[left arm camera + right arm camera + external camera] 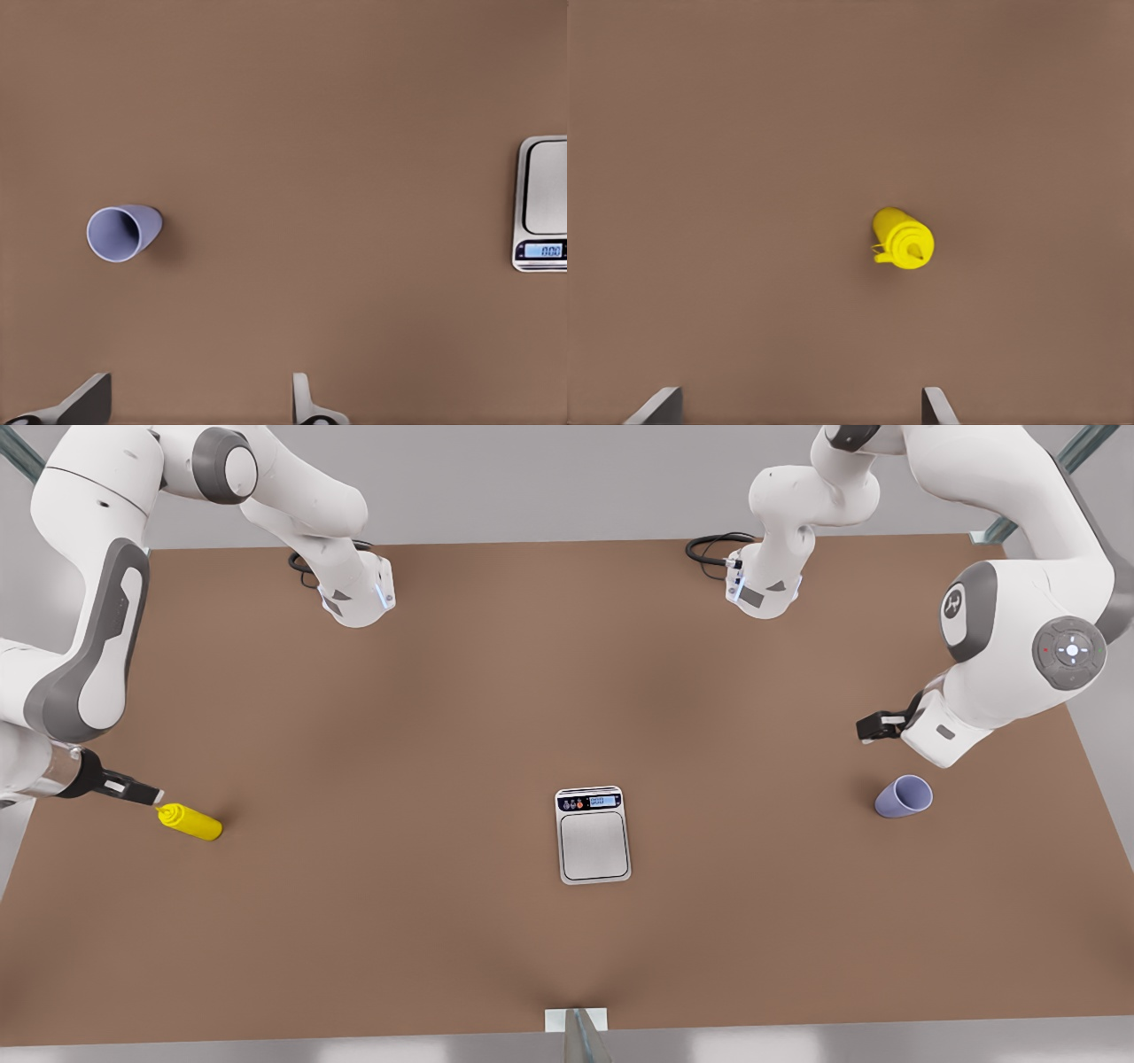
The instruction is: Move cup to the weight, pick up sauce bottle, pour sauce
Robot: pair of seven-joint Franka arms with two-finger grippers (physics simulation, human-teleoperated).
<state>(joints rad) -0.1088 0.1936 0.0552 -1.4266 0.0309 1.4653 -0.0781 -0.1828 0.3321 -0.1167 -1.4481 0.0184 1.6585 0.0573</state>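
I see a plain brown counter [399,921] with grey floor around it. Two black cable loops [713,547] lie on it at its far edge. A metal bracket [576,1020] clamps its near edge, mid-length.

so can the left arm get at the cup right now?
Probably yes. The left claw is open above the table, and the cup stands alone with bare table around it, the scale well off.

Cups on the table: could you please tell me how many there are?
1. The cup stands on the brown table toward the front view's right, apart from the scale at the centre, near the left gripper.
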